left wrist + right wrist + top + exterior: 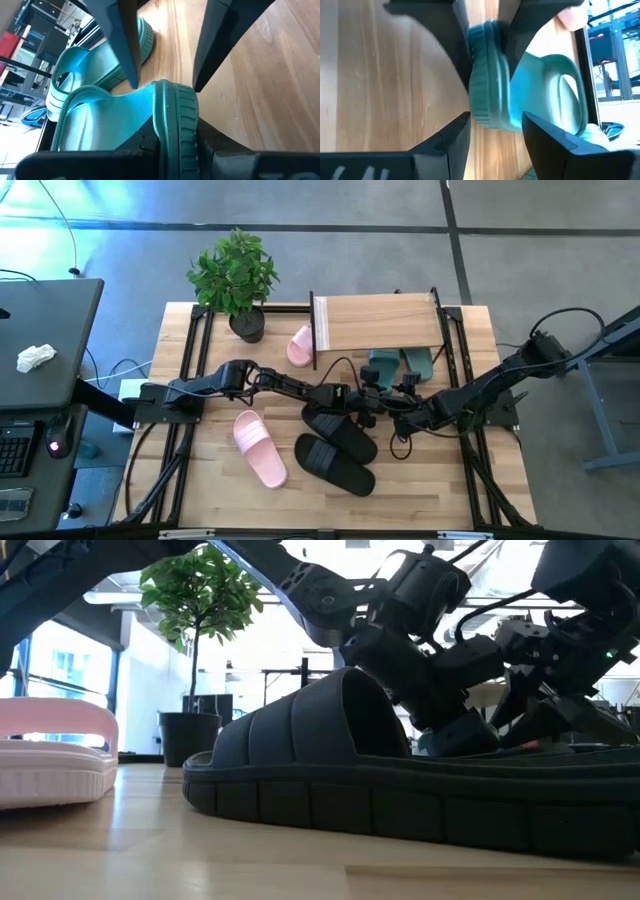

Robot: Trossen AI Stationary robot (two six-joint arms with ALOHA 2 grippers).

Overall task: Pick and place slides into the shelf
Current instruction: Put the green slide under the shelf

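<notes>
meeting over the middle of the wooden table [210, 490], both dark arms reach toward one teal green rubber slide sandal [170, 120]. the left gripper [368, 392] sits right against its ribbed sole edge, and its two dark fingers [125, 45] are closed on either side of that edge, holding the slide. the right gripper [400, 402] faces the same slide [487, 85] from the opposite side, fingers spread with the sole between them, grip unclear.

just beyond both grippers stands the small low shelf with a light wooden board and thin black legs [378, 322]. a second teal green slide [418, 361] lies under its front edge, close to the grippers. a pale pink slide [299, 346] leans at the shelf's corner beyond the left gripper.

three slides lie on the table on the near side of the grippers: two black ribbed slides [336, 464], one just beside the left gripper, and another pale pink slide [259, 447] farther off.

judging from this, the task is roughly at its midpoint; at least the black pair and one pink slide are not yet placed.

no brand, label or writing can be read.
</notes>
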